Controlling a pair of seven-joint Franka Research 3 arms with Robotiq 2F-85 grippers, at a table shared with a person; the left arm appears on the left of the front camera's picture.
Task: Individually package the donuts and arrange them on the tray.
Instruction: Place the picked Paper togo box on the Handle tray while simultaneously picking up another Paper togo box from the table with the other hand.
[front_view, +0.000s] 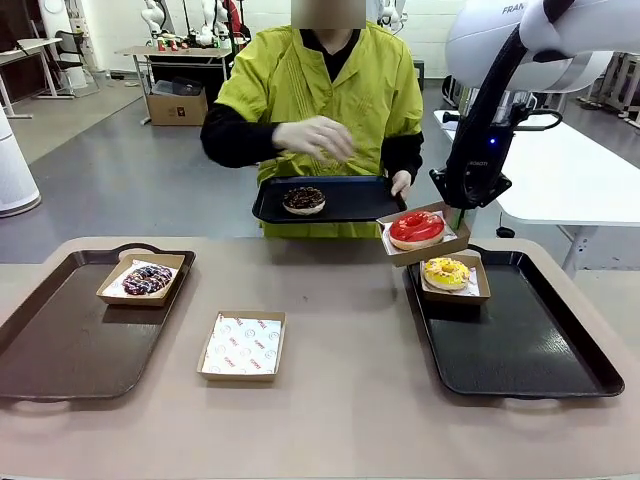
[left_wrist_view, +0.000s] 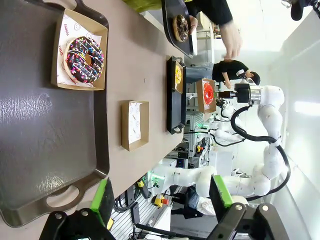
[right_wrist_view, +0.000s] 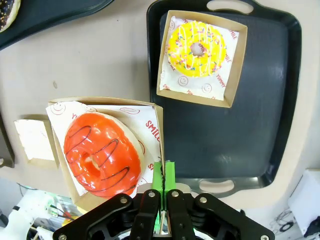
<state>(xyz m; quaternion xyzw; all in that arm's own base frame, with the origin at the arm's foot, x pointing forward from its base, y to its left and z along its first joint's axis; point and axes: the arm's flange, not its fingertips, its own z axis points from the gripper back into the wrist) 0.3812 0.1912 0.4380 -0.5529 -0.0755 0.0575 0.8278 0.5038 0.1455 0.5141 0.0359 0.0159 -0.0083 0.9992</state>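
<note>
A shallow brown cardboard box (right_wrist_view: 65, 114) lined with printed white paper is sitting right at the right fingers (right_wrist_view: 157, 175), its side wall running in between their tips. A second box (right_wrist_view: 234, 65) of the same kind is lying farther ahead of them, off to one side. An empty box (left_wrist_view: 134, 125) is resting on the beige worktop (left_wrist_view: 140, 60) well ahead of the left fingers (left_wrist_view: 103, 196), while a fourth box (left_wrist_view: 60, 80) is lying even farther ahead, out in line with one of them.
</note>
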